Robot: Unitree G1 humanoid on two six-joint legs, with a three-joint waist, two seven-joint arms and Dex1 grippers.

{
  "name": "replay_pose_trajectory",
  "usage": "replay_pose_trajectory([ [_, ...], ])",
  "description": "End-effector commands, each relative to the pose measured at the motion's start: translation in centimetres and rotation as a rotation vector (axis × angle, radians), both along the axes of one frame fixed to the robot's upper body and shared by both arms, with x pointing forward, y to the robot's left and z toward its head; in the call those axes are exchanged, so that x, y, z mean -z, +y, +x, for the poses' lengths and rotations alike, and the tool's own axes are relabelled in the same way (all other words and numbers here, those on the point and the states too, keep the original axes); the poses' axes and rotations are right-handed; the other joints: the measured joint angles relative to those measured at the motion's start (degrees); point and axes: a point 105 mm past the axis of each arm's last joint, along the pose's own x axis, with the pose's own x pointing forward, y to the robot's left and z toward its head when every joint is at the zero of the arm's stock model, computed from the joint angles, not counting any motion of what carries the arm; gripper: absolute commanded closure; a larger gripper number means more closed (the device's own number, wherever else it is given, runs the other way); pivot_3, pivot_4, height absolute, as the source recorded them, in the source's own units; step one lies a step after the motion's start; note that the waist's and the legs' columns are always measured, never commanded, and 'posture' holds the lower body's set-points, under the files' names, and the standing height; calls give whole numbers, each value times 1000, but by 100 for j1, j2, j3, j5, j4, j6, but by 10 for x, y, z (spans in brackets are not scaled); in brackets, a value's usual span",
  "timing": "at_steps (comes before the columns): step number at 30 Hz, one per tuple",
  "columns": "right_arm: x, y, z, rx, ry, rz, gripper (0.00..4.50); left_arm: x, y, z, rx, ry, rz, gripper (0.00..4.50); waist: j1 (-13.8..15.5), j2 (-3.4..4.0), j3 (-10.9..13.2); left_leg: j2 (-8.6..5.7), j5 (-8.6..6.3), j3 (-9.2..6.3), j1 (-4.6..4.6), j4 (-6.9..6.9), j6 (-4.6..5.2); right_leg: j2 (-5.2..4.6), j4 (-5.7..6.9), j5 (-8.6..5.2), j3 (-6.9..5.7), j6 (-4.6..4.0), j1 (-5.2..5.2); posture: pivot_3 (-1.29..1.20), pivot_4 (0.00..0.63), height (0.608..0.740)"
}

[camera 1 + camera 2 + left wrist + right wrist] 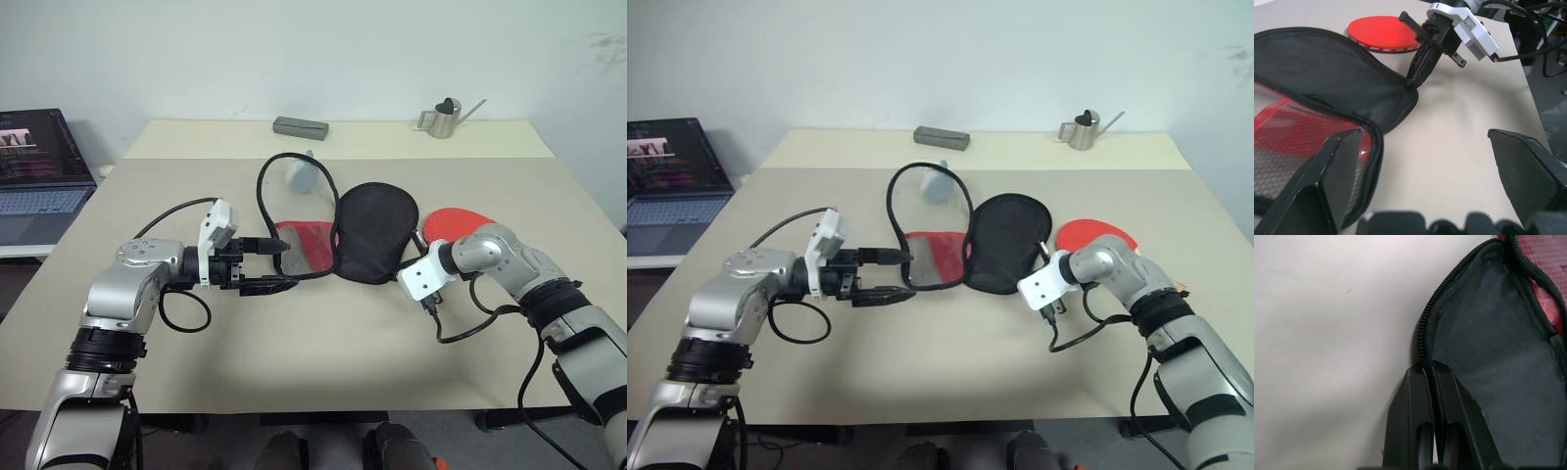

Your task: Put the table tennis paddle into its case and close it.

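- Right claw [1413,81] pinched tight on the zipper edge of the case [372,230], which lies unzipped.
- Left claw [276,264] gapes wide, holding nothing, beside the case's red half.
- Table tennis paddle [453,223] lies behind the right claw.

a laptop [39,166] at the left, a grey box [300,127] and metal watering can [446,117] on the table's [323,352] far edge.

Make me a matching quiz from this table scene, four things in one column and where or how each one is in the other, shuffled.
Things:
1. round red rubber-faced table tennis paddle
2. paddle-shaped black and red fabric case
3. small metal watering can
4. left gripper

States:
A. far right end of the table
B. fingers spread wide at the case's red mesh half
C. lying unzipped and spread flat
D. flat on the table beside the case, behind the right arm

Pairs: 1-D, 2-C, 3-A, 4-B
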Motion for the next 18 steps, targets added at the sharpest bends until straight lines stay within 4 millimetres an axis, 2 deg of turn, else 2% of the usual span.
replay_pose_trajectory([
  [1, -10, -12, 2, -4, -28, -16, 4472, -10, -1, 0, 17, -47, 3, 0, 2, 0, 0, 0, 0, 0, 0, 0, 0, 0, 0, 0, 0, 0, 0, 0, 150, 740],
  [18, -3, -29, 6, -14, -59, -81, 4472, -9, -2, 4, 20, -55, 5, 0, 17, 0, 0, -1, 2, 2, 0, 1, -3, 0, 1, 0, 0, 0, 2, 0, 150, 740],
])
